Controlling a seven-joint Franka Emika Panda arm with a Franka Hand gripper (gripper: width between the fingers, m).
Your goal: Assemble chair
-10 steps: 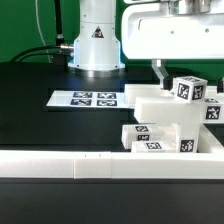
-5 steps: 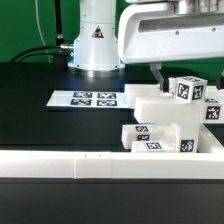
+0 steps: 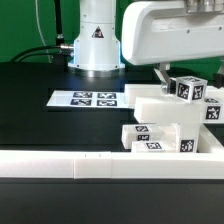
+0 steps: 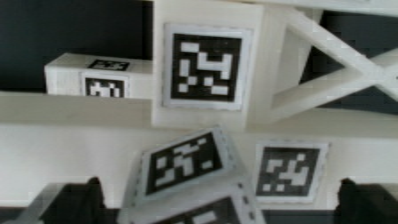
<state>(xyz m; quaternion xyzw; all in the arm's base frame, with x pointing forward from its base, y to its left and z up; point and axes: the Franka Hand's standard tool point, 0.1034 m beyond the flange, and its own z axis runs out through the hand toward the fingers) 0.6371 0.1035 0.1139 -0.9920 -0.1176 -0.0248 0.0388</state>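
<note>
The chair parts are white tagged pieces clustered at the exterior view's right: a flat panel (image 3: 150,101), low blocks (image 3: 148,139) and a tall block (image 3: 211,110). A small tagged cube (image 3: 187,89) sits tilted on top of the cluster. My gripper (image 3: 187,78) hangs right over it, one finger (image 3: 160,72) beside the cube. In the wrist view the gripper (image 4: 222,205) is open wide. Its dark fingers (image 4: 75,205) stand apart on either side of the tilted tagged cube (image 4: 187,165), with gaps to it. Beyond lie an upright tagged piece (image 4: 205,65) and a small block (image 4: 98,78).
The marker board (image 3: 85,99) lies flat left of the parts. The long white border rail (image 3: 90,165) runs along the front. The robot base (image 3: 97,40) stands at the back, with cables to its left.
The gripper has stayed in place over the cube. The cube looks as tilted as before. The other parts have not moved.
</note>
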